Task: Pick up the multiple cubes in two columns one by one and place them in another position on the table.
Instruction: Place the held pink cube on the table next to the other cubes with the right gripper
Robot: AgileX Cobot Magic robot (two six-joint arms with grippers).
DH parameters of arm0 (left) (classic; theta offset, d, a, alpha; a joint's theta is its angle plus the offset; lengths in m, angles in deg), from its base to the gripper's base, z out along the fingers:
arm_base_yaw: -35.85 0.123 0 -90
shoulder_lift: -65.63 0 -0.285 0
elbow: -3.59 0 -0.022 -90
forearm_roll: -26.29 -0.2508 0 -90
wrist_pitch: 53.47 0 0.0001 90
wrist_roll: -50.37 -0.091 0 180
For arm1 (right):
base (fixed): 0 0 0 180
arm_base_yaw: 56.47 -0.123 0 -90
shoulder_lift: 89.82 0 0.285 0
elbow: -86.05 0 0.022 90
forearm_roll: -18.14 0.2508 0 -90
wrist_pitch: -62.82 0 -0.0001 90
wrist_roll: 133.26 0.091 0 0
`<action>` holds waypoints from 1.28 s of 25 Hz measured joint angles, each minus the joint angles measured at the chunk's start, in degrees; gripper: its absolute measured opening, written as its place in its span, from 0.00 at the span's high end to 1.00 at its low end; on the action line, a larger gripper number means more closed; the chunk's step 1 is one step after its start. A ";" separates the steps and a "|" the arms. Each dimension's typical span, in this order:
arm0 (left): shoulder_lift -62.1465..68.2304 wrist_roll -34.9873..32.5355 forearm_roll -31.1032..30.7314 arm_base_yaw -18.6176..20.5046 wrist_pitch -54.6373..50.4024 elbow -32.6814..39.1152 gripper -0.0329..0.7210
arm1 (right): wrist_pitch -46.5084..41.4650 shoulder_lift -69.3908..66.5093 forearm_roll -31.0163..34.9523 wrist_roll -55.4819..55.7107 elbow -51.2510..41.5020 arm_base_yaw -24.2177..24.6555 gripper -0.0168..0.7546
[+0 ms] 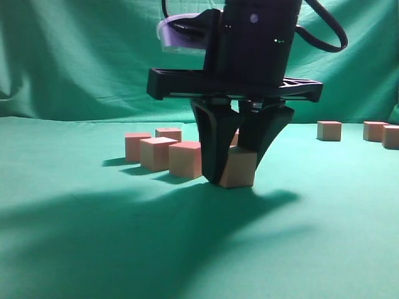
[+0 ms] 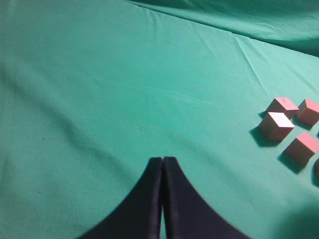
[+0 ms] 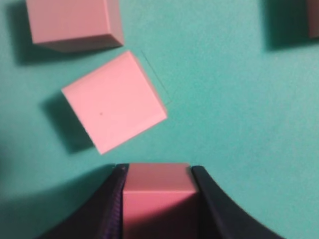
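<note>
Pink cube [image 3: 157, 194] sits clamped in the right gripper [image 1: 234, 177], low on the green table [image 1: 93, 249] by approx. four cubes already placed. Three [image 1: 374, 131] still wait far right. Left gripper [image 2: 163, 164] idle, pressed together.

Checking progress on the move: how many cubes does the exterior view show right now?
8. One cube sits between the right gripper's fingers; one peeks behind them; four cluster at left; three far right. More may be hidden.
</note>
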 joint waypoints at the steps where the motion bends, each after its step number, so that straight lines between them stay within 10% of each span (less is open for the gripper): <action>1: 0.00 0.00 0.00 0.00 0.00 0.00 0.96 | -0.09 -0.09 0.00 0.03 0.13 0.00 0.63; 5: 0.00 0.00 0.00 0.00 0.00 0.00 0.96 | -0.09 -0.11 0.00 0.03 0.13 0.00 0.63; 13: 0.00 0.00 0.00 0.00 0.00 0.00 0.96 | -4.74 -0.57 0.00 0.03 2.79 -0.05 0.14; 23: 0.00 0.00 0.00 0.00 0.00 0.00 0.96 | -28.77 -0.57 -1.85 -1.87 21.92 -0.05 0.11; 32: 0.00 0.00 0.00 0.00 0.00 0.00 0.96 | -31.97 4.58 -15.92 -2.65 27.46 2.14 0.23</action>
